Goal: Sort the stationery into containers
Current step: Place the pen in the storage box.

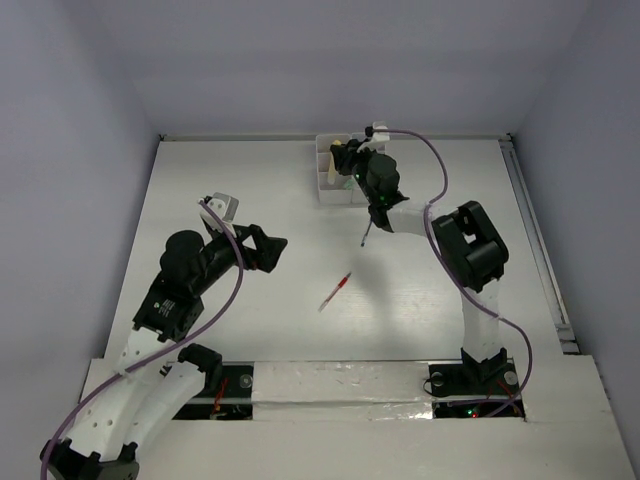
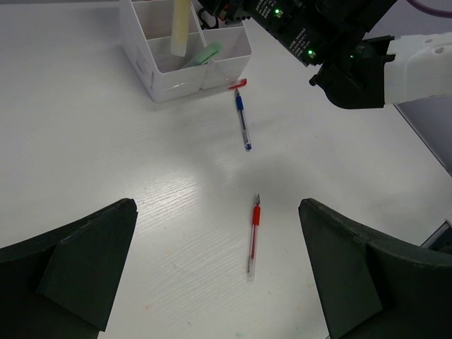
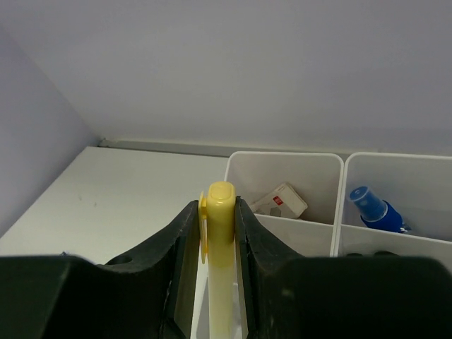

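Observation:
My right gripper (image 3: 216, 209) is shut on a yellow marker (image 3: 220, 240) and holds it upright over the white six-compartment organizer tray (image 3: 337, 191) at the table's far side (image 1: 326, 180). From the left wrist view the marker (image 2: 180, 28) hangs above the tray (image 2: 152, 74), where a pale-green marker (image 2: 205, 54) lies. A blue pen (image 2: 242, 121) lies just in front of the tray. A red pen (image 2: 253, 233) lies mid-table (image 1: 336, 291). My left gripper (image 2: 217, 212) is open and empty, hovering above the table short of the red pen.
A white eraser (image 3: 280, 201) lies in a far compartment and a blue-capped item (image 3: 371, 209) in the one to its right. The right arm (image 2: 353, 49) reaches over the table behind the blue pen. Walls enclose the table.

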